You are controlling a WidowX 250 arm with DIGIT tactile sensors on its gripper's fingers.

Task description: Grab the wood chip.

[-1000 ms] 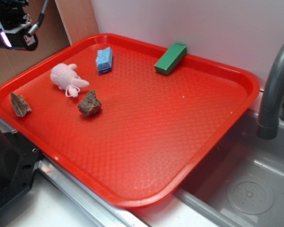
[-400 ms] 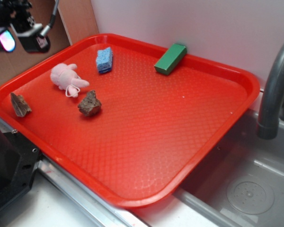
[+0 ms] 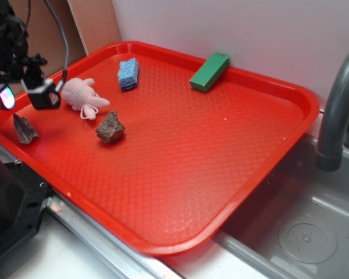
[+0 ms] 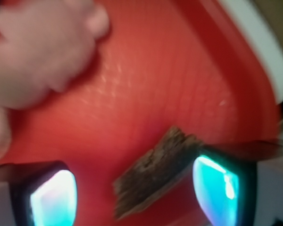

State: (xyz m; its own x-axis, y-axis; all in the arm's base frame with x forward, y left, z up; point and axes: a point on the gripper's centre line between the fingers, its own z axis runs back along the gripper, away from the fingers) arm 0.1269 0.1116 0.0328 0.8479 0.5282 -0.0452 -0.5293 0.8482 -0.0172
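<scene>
The wood chip point(image 3: 24, 129), a flat grey-brown shard, lies on the red tray point(image 3: 180, 145) near its front-left rim. My gripper point(image 3: 23, 97) hangs open just above and slightly behind it, fingers spread wide. In the wrist view the wood chip point(image 4: 155, 169) lies flat between the two glowing fingertips of the gripper point(image 4: 134, 193), closer to the right one, touching neither. The pink toy point(image 3: 81, 96) sits just to the right of the gripper, and the pink toy point(image 4: 37, 52) fills the upper left of the wrist view.
A dark brown rock-like lump point(image 3: 110, 127) rests right of the chip. A blue sponge point(image 3: 128, 74) and a green block point(image 3: 209, 72) lie near the tray's back rim. A grey faucet point(image 3: 337, 110) and sink point(image 3: 302, 232) are at the right.
The gripper has come down from the upper left corner toward the tray and now hovers just over the wood chip. Nothing on the tray has moved.
</scene>
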